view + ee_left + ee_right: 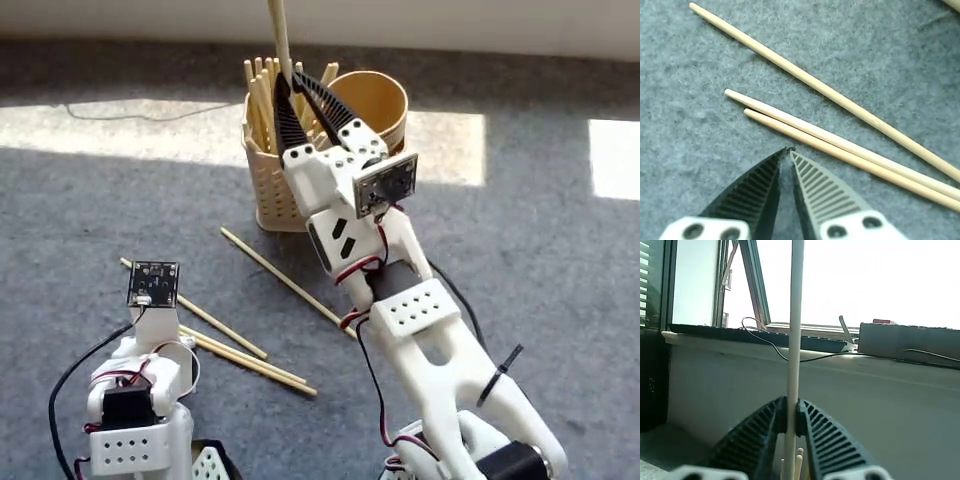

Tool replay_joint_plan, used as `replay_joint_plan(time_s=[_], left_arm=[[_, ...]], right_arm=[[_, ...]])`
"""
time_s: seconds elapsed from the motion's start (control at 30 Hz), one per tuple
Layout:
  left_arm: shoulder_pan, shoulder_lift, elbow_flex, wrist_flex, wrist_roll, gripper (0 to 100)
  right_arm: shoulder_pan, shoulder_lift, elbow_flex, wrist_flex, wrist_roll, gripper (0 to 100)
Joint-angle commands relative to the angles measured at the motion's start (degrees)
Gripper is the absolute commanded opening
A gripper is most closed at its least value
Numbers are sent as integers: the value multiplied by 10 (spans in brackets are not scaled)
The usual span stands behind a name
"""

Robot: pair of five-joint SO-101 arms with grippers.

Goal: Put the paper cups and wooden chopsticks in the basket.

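A cream slotted basket (pixel 272 185) stands on the grey carpet with several wooden chopsticks (pixel 262 100) upright in it and a brown paper cup (pixel 378 100) beside them. Above it my right gripper (pixel 290 78) (pixel 791 402) is shut on one chopstick (pixel 280 35) (pixel 795 330), held upright over the basket. My left gripper (pixel 791 149) is shut with nothing in it, just above the carpet. Its tips are beside the ends of a pair of chopsticks (pixel 840 146) lying side by side. A third chopstick (pixel 825 90) lies farther off.
Loose chopsticks lie on the carpet between the arms: one long stick (pixel 280 275) near the basket, a pair (pixel 250 362) and another (pixel 210 318) by the left arm. A wall and window sill (pixel 765 337) with cables are behind the basket.
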Motion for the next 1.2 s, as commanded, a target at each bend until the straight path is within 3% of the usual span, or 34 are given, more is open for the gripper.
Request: replay_joint_plan(time_s=[0.0,0.37,1.17], left_arm=[[5,1,13,4,-2,5],[5,1,13,4,-2,5],[5,1,13,4,-2,5]], right_arm=[[7,23,-23,-51,7,5],[7,89,-100,-81,7,5],[7,128,-40,-82,7,6]])
